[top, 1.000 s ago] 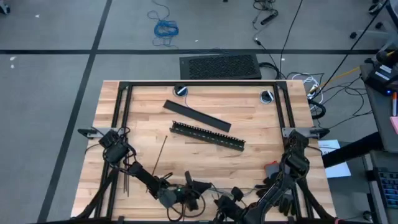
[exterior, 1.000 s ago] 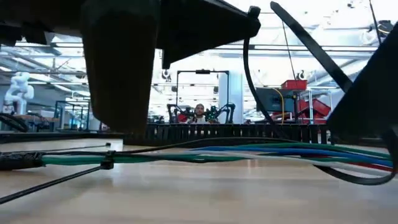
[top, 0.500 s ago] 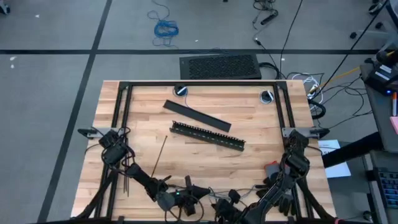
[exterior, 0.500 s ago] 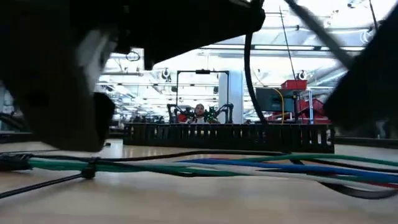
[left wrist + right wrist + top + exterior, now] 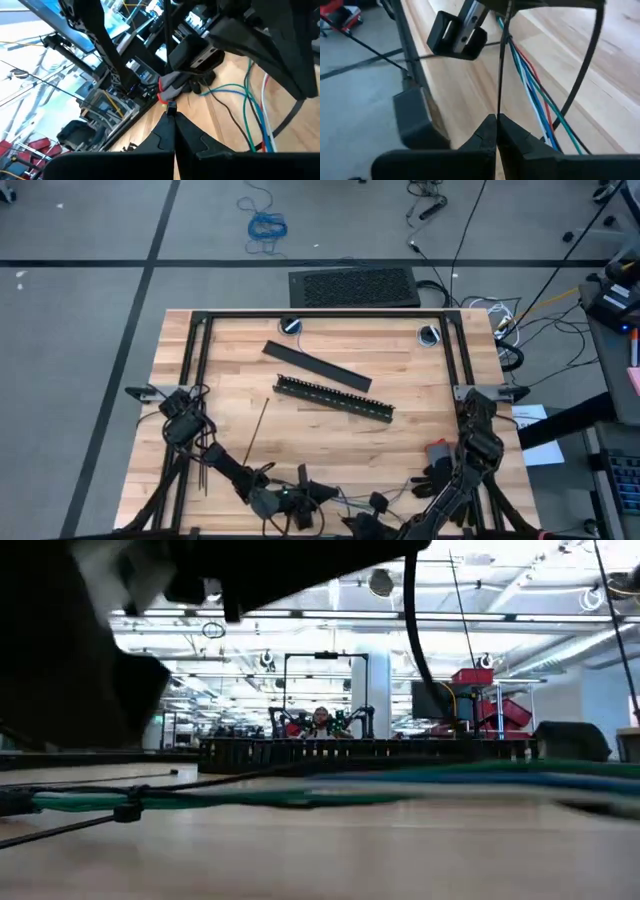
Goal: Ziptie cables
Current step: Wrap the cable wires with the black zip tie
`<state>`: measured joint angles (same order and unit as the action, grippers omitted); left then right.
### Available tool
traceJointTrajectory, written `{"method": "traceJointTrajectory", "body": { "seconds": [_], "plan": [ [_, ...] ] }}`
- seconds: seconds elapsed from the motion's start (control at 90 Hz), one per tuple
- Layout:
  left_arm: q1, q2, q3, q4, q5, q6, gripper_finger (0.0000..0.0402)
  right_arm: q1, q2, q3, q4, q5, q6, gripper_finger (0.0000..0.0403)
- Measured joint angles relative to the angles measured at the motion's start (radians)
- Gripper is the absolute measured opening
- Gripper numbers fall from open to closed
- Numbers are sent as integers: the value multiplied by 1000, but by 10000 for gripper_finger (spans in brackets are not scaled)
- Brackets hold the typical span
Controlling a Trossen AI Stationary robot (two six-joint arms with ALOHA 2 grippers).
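Both end effectors nearer table's front edge; cables (image 5: 200,798) shifted.

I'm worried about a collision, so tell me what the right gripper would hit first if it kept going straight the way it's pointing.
Probably the left arm's black bracket, straight ahead of the right gripper, which is shut on a ziptie. The cables run just beside that line. Depth is unclear.
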<state>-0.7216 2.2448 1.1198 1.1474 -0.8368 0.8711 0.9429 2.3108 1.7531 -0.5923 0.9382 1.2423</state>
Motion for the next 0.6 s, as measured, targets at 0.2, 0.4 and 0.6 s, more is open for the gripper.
{"method": "traceJointTrajectory", "body": {
  "seconds": [0.2,0.4,0.6],
  "plan": [
    [8,0,0,-2,0,-1,0,48,0,0,158,157,-181,0],
    [16,0,0,-4,0,-1,0,74,0,0,157,294,-198,0],
    [17,0,0,-1,0,-1,0,57,-1,-43,-58,291,137,0]
  ]
}}
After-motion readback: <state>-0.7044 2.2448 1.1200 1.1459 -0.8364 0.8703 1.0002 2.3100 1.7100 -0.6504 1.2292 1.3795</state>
